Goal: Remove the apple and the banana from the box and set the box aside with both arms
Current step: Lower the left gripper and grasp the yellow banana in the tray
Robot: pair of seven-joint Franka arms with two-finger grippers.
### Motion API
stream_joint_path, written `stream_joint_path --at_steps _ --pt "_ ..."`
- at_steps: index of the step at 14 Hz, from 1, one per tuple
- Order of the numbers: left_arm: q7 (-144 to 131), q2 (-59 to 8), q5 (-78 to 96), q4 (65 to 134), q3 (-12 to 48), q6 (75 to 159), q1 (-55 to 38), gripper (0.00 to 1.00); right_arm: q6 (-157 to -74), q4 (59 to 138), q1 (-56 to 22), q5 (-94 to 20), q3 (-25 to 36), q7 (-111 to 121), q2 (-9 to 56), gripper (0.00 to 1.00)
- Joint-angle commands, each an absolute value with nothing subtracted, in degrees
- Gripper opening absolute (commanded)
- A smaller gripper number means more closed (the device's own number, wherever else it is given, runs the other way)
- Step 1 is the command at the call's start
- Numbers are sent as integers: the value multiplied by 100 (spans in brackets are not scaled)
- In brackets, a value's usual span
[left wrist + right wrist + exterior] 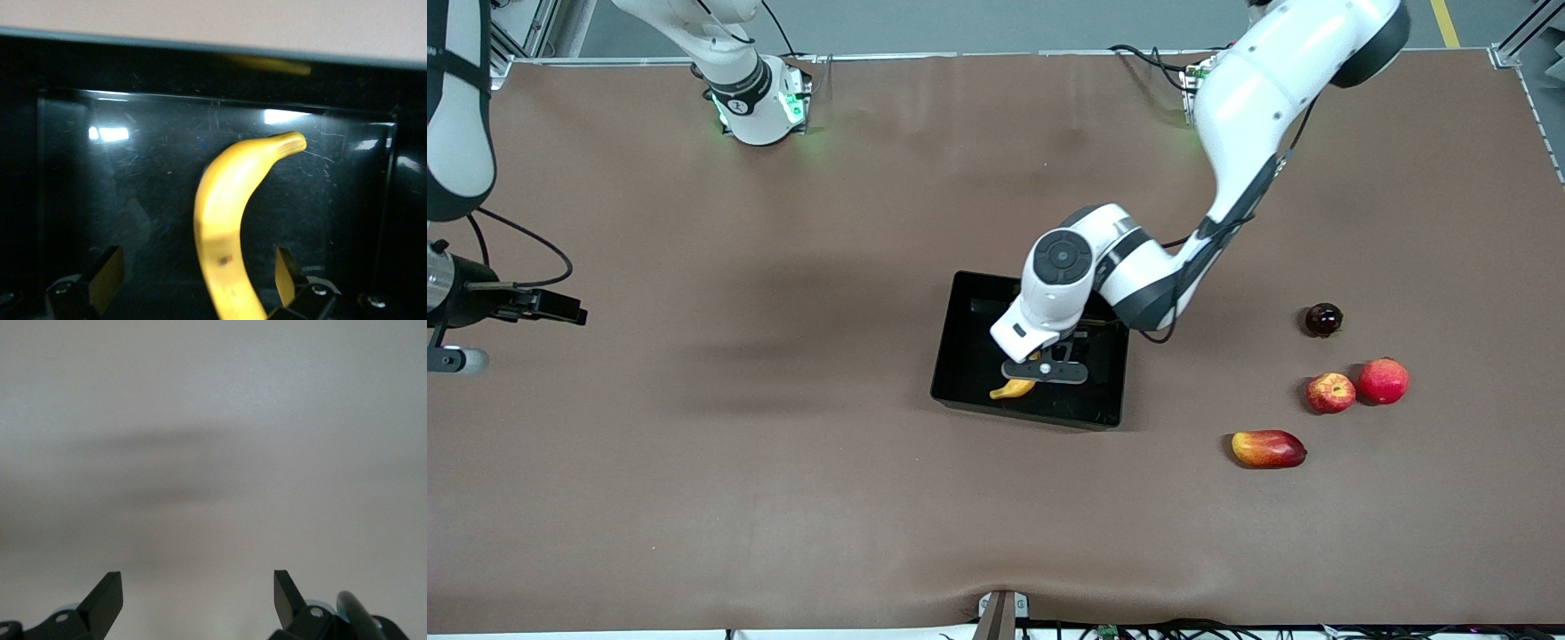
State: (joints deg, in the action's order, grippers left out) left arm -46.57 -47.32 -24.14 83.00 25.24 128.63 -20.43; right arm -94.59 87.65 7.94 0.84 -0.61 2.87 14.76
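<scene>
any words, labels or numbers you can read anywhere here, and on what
None can be read.
Right arm: a small white mark on its dark band, too small to read.
Banana, black tray, apple, left gripper and right gripper: no lettering shows.

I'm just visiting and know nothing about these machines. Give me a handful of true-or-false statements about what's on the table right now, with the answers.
1. The banana is in the black tray. True.
2. The left gripper is clamped shut on the banana. False: its fingers stand open, one on each side of the banana, not touching it.
3. The streaked apple is already in the tray. False: it sits on the table beside the plain red fruit.
4. The right gripper is open, holding nothing. True.
5. The mango lies nearer the front camera than the streaked apple. True.
</scene>
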Motion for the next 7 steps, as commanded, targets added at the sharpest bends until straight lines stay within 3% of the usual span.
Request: stream_joint_path --at_steps 1,3,4,5,6,7 --pt "-4606 -4974 -2514 8095 2102 13095 -2496 100 -9824 8631 1141 141 -149 307 1696 100" --pt "-4579 -5219 -2514 8103 2083 13437 -2487 100 -10177 8657 1160 167 -141 290 1844 100" --pt "-4562 -5264 -2531 8104 2083 13534 -2496 82 -10186 8657 1204 141 -149 273 1933 100" --pt "-4475 -5273 -2531 8104 2083 13535 -2487 45 -10152 8692 1265 115 -149 246 1942 100" --pt "-4308 -5265 -2531 8104 2074 13535 -2496 0 -10134 8762 1309 71 -149 255 1951 100" --pt "-4211 -5212 -2531 8095 2074 13535 -2496 0 -10125 8850 1301 53 -149 229 1951 100"
